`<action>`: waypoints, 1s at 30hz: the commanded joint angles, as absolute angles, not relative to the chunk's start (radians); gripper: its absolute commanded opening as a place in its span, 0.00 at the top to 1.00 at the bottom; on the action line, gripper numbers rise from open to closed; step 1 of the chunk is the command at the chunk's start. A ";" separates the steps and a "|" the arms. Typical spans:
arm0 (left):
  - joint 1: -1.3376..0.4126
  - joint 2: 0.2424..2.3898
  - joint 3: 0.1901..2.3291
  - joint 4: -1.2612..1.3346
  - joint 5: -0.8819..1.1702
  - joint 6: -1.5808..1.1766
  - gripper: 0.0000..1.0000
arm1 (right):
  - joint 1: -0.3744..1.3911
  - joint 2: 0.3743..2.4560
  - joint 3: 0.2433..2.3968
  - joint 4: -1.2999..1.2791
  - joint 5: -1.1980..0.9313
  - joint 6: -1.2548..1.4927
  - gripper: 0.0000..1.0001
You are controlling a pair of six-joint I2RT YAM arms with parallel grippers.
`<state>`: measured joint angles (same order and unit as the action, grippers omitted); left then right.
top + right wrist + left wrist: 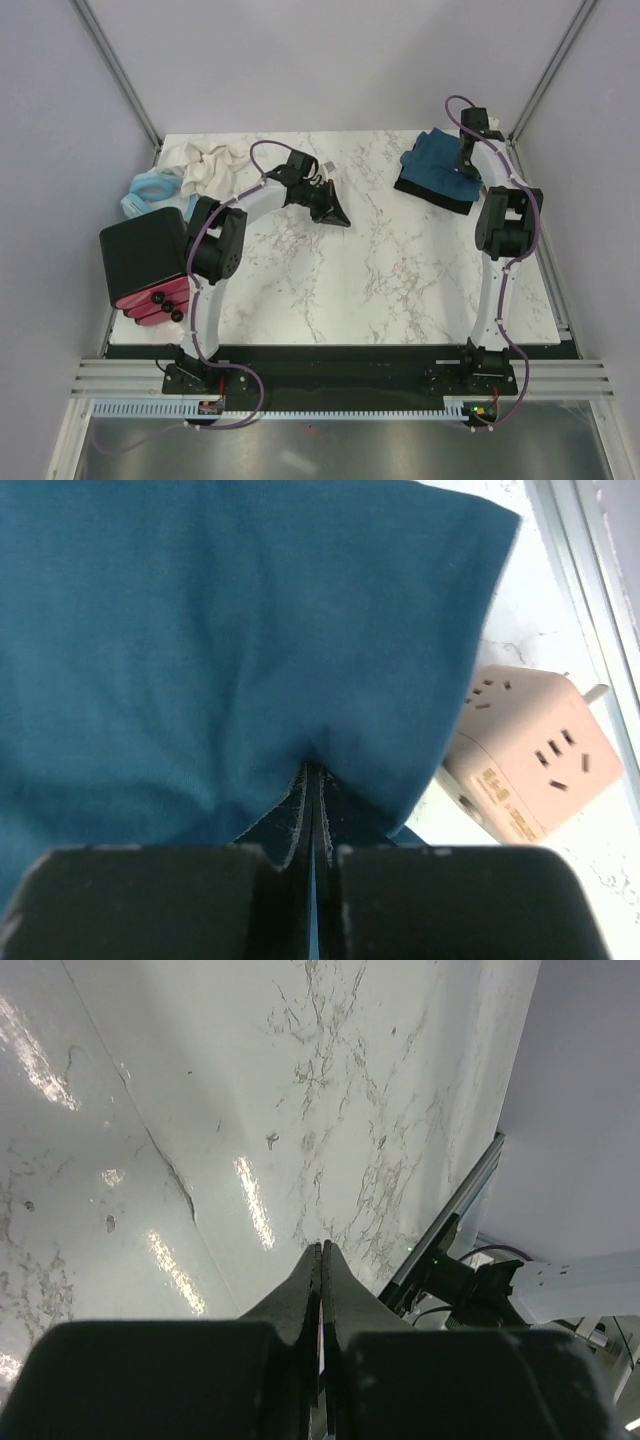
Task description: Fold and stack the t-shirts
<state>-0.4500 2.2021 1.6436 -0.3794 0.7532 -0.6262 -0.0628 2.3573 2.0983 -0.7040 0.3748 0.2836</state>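
The marble table (380, 280) bears a black t-shirt (440, 198) under the teal t-shirt (432, 160) at the right gripper (463, 165), a power cube (530, 770) just beside it, and cream cloth (205, 165) well left of it.

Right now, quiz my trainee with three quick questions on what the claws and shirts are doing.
1. True or false: the left claw holds a shirt.
2. What is the right claw pinching? A. a mug B. the teal shirt C. nothing
3. Fill in: the teal shirt lies on a ___ shirt.

Key
1. False: it is shut and empty, over bare table.
2. B: the fabric bunches where the jaws meet.
3. Black: the black shirt shows along the teal one's near edge.
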 commanded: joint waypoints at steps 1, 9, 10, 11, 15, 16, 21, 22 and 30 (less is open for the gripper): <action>-0.446 2.122 1.631 -0.397 0.730 -0.574 0.98 | -0.064 2.410 2.183 -0.744 0.368 0.290 1.00; -0.442 2.091 1.606 -0.417 0.712 -0.560 0.98 | -0.069 2.442 2.195 -0.729 0.362 0.291 1.00; -0.442 2.088 1.602 -0.419 0.712 -0.558 0.98 | -0.069 2.450 2.212 -0.729 0.356 0.290 1.00; -0.440 2.085 1.598 -0.422 0.710 -0.557 0.98 | -0.072 2.460 2.218 -0.730 0.351 0.288 1.00; -0.437 2.079 1.588 -0.429 0.709 -0.548 0.98 | -0.075 2.491 2.263 -0.723 0.347 0.273 1.00; -0.436 2.077 1.583 -0.431 0.707 -0.545 0.98 | -0.077 2.499 2.281 -0.721 0.344 0.273 0.99; -0.433 2.065 1.572 -0.446 0.704 -0.534 0.98 | -0.080 2.500 2.284 -0.683 0.278 0.273 0.89; -0.433 2.065 1.572 -0.451 0.700 -0.526 0.98 | -0.080 2.484 2.284 -0.675 0.269 0.273 0.87; -0.420 2.036 1.537 -0.482 0.664 -0.518 0.93 | -0.078 2.198 2.114 -0.511 0.126 0.310 0.71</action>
<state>-0.4309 2.1078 1.5635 -0.4545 0.7025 -0.5632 -0.0853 2.3894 2.1376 -0.6266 0.2443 0.2798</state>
